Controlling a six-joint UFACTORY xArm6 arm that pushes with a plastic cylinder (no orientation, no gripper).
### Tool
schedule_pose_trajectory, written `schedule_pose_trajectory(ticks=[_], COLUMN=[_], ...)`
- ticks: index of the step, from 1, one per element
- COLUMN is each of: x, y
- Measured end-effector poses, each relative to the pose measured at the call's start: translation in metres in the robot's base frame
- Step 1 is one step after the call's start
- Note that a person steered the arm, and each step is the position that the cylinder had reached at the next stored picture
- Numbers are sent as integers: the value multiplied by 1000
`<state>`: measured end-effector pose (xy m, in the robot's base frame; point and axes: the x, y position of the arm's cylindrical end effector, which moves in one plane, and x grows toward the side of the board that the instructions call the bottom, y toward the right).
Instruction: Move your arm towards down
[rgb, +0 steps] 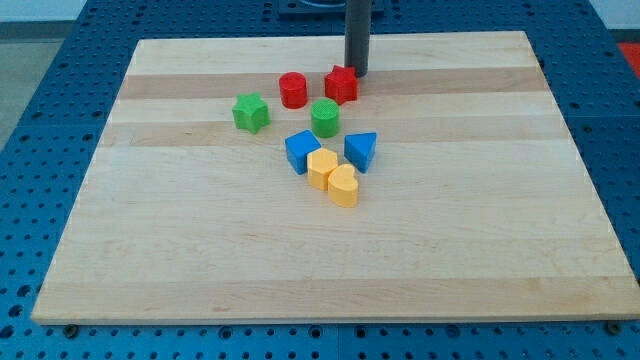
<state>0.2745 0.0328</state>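
Observation:
My dark rod comes down from the view's top and my tip rests on the board just right of and behind the red star block, touching or nearly touching it. Left of that is the red cylinder. Below them are the green cylinder and, further left, the green star block. Lower still sit the blue cube, the blue triangular block, the yellow hexagonal block and the yellow heart-shaped block.
The blocks lie on a light wooden board on a blue perforated table. The board's edges are near the view's left, right and bottom.

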Motion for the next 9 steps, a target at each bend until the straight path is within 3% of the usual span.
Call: schedule_pose_trajectory(ticks=[3, 5, 9], x=[7, 14, 154], y=[12, 68, 68])
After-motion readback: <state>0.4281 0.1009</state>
